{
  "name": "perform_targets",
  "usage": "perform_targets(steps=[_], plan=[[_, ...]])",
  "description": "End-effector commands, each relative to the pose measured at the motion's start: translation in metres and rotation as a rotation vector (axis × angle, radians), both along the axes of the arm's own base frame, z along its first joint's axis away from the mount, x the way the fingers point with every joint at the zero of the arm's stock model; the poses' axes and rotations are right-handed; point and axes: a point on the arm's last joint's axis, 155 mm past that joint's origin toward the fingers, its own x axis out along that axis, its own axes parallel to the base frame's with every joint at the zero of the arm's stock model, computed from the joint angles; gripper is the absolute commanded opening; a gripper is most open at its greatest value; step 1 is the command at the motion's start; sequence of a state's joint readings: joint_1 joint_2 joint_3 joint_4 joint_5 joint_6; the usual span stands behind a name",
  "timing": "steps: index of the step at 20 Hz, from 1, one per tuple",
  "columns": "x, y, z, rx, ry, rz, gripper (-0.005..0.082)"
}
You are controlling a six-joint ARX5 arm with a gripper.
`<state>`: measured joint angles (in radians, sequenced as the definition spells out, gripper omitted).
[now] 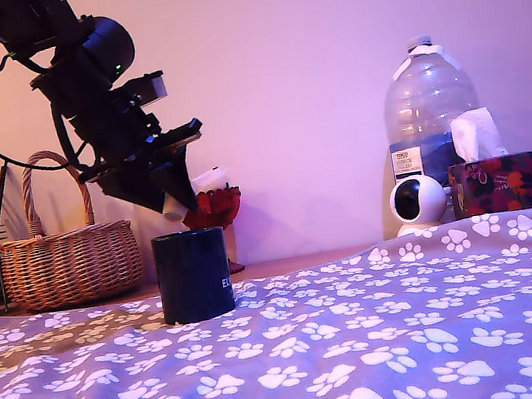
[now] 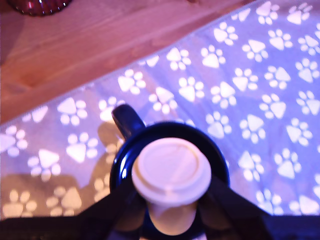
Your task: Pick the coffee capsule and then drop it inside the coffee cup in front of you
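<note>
We are looking at the arm w/ its gripper (image 1: pixel 176 210) hanging right over the coffee cup (image 1: pixel 194 275), not touching it. In the wrist view the two dark fingers (image 2: pixel 117 205) are pinching the coffee capsule (image 2: pixel 171 174) from both sides, so the pod is sitting btwn them, up in the air. Its flat round top is facing the wrist cam, and the dark rim of the cup is showing all around it, w/ the cup handle (image 2: pixel 126 120) sticking out to one side. In the exterior view we are seeing only a small pale bit of the pod at the finger tips, just above the cup's rim.

The cup is standing upright on a purple cloth w/ white paw prints (image 1: pixel 369 335). Behind the cup a red glass bowl (image 1: pixel 213 209) is standing on a wood top (image 2: pixel 75 55). On the exterior view's left we are seeing a wicker basket (image 1: pixel 68 261). On the exterior view's right are a big water bottle (image 1: pixel 428 103), a small white camera (image 1: pixel 416 202) & a tissue box (image 1: pixel 499 183).
</note>
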<state>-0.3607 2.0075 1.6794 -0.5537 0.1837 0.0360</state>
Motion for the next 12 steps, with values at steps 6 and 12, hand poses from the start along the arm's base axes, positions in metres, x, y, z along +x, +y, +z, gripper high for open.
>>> perform_targets(steps=[6, 12], plan=[[0.000, -0.005, -0.018, 0.008, 0.036, -0.001, 0.0201], [-0.002, -0.005, -0.039, 0.025, 0.081, -0.002, 0.0201]])
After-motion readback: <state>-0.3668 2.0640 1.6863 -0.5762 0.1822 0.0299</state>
